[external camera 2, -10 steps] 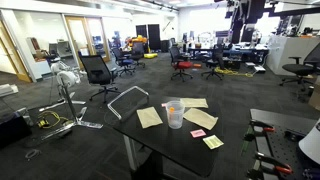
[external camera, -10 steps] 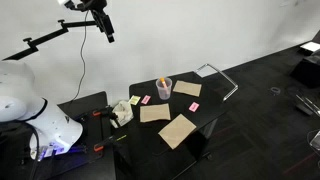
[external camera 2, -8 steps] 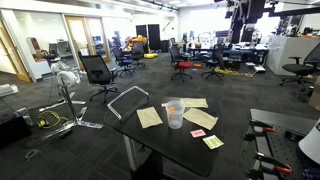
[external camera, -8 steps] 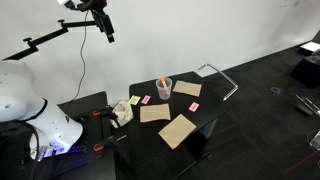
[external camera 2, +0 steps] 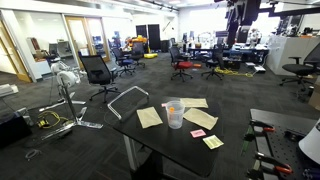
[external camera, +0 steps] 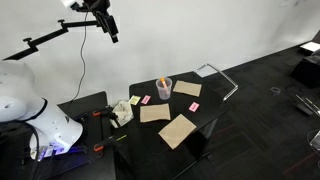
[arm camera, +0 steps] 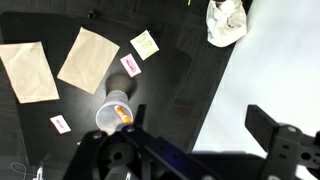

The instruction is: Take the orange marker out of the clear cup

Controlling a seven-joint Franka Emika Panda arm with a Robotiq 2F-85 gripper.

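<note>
The claw (external camera: pixel 111 33), fingers apart, is drifting slightly sideways high above the bench (arm camera: pixel 180 62), only beginning its approach. The orange marker (arm camera: pixel 123 114) is standing untouched inside the clear cup (arm camera: pixel 105 120), near the bench's middle.

Orange marker (arm camera: pixel 123 113) leaning inside upright clear cup (arm camera: pixel 112 112) on table.

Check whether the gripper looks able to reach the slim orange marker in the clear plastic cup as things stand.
Probably yes: the gripper hangs high above the black table, the orange marker pokes out of the open clear cup, and nothing stands over it; flat tan paper sheets lie nearby.
</note>
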